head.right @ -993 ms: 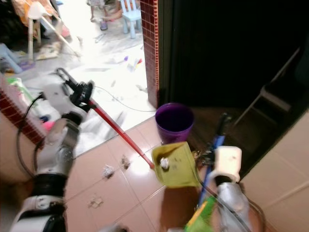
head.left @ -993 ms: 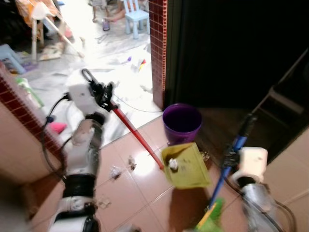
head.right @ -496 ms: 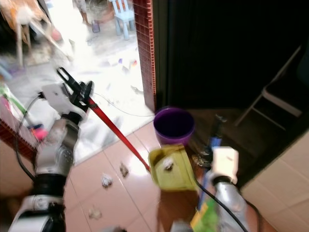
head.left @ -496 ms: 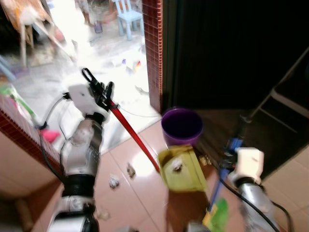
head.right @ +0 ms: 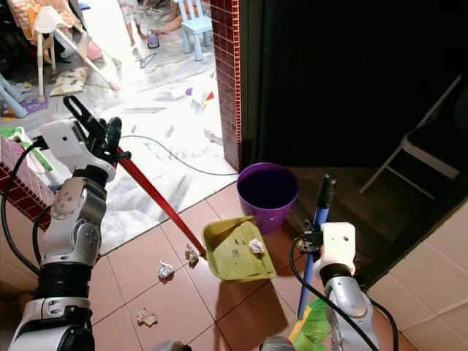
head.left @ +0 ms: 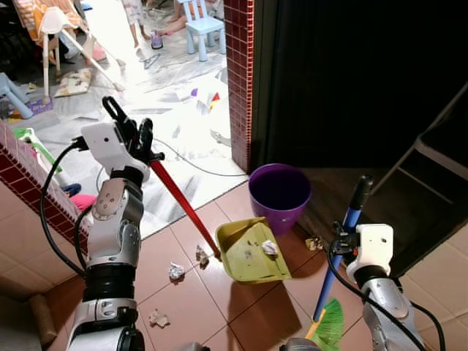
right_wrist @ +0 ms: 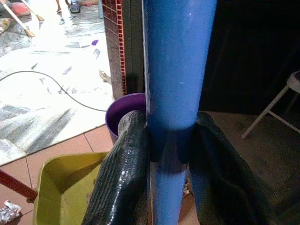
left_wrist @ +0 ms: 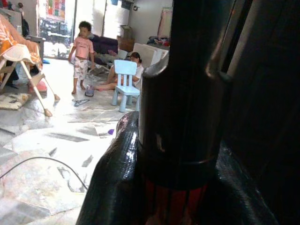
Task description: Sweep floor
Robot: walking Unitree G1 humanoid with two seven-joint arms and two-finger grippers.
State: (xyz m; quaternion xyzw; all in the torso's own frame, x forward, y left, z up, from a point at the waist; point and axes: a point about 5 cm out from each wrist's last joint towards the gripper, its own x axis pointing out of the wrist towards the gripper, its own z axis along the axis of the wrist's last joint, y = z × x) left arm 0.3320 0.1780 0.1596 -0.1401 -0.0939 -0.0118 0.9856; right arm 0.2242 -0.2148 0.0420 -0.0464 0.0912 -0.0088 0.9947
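My left gripper is shut on the top of a long red handle that slopes down to a yellow-green dustpan held above the terracotta tiles. A crumpled paper ball lies in the pan. My right gripper is shut on the blue handle of a broom whose green bristles touch the floor at the lower right. Crumpled paper scraps lie on the tiles left of the pan: one by its edge, another further left, a third nearer me.
A purple bucket stands just behind the dustpan by a red brick pillar. A dark doorway with a folding chair is on the right. A cable crosses the bright littered floor beyond, where a blue child's chair stands. A low brick wall is at left.
The camera has shifted and steadied. The dustpan has moved left, and my left gripper has moved left with the red handle. My right gripper still holds the broom.
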